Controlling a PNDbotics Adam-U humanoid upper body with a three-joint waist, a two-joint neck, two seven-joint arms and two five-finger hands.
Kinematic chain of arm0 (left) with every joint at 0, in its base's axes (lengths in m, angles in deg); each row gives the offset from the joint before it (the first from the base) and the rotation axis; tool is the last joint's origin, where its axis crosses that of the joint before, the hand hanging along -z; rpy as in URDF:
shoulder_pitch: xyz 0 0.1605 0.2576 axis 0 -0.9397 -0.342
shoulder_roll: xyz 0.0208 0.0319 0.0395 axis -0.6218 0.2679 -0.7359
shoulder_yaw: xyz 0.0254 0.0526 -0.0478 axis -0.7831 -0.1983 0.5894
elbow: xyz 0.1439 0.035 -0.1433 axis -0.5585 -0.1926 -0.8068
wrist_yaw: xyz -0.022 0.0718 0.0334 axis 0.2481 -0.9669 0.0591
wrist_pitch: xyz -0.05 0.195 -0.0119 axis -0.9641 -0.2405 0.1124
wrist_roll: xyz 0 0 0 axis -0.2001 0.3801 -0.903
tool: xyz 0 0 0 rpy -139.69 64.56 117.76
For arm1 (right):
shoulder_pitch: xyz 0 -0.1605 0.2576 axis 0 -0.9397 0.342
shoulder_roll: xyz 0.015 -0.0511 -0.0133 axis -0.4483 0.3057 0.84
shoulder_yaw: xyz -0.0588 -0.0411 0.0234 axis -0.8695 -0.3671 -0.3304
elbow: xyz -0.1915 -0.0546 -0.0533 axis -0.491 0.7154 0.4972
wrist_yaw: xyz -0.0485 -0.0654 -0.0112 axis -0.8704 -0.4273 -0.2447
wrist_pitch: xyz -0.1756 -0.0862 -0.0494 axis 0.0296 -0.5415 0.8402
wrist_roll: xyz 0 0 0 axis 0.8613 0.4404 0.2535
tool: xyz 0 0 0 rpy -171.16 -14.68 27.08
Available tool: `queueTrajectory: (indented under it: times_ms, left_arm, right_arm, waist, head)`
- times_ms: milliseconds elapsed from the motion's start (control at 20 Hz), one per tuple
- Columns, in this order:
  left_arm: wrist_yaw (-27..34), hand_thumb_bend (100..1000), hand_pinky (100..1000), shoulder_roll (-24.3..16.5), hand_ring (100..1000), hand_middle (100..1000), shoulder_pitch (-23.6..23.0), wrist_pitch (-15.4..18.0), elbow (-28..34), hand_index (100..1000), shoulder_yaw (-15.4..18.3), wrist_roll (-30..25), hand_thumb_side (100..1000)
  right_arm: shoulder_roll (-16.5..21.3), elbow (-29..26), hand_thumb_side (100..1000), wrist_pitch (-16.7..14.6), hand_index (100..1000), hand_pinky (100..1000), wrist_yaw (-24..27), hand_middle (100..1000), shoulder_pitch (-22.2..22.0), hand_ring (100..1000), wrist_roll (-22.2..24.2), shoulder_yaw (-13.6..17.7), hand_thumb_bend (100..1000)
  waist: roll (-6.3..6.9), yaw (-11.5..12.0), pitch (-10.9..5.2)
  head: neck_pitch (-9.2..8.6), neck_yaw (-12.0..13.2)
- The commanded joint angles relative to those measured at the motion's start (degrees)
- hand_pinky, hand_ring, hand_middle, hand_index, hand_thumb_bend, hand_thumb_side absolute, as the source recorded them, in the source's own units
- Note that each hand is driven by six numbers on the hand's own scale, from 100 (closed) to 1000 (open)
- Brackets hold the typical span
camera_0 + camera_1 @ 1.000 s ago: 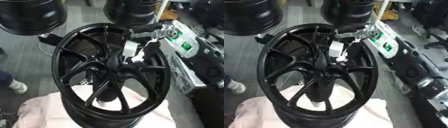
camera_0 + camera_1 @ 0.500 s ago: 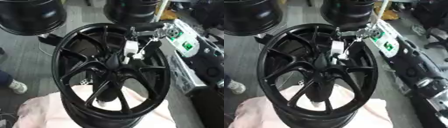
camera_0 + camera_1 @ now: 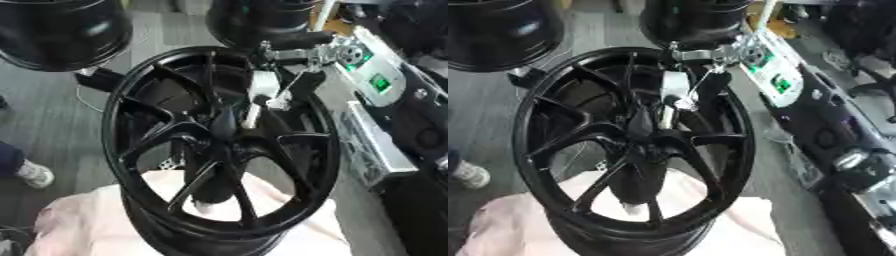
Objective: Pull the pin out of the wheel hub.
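Wheel hub (image 3: pixel 219 145) on a cloth (image 3: pixel 79 225), pin (image 3: pixel 252 114) at its centre, right hand (image 3: pixel 267 90) just above, two wheels (image 3: pixel 52 30) behind.

pin (image 3: pixel 251 116) blurred, maybe in r. hand (image 3: pixel 267 90)

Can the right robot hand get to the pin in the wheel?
Probably yes. The right robot hand already reaches in from the upper right, over the wheel, and its fingers seem to be on the pale pin by the hub. Nothing blocks the way; the spokes are open there.
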Motion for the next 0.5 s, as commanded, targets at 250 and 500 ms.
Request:
queueTrajectory:
  times_ms: [250,500]
  left_arm:
    - [-0.3,361,774,-0.9,681,660,0.2,0.0,0.7,723,-0.1,-0.1,664]
    - [-0.4,361,774,-1.1,681,660,0.0,0.0,0.6,723,0.1,0.0,664]
  right_arm:
    - [5.5,-2.8,263,-6.3,667,378,2.1,467,3.2,415,6.8,4.6,134]
    - [10.6,-3.0,237,-3.7,664,370,3.4,461,2.2,405,3.3,10.2,136]
  waist:
    - [0.19,-0.3,-1.45]
    - [0.18,-0.8,-1.63]
  head:
    - [0.3,0.2]
    - [0.39,0.7]
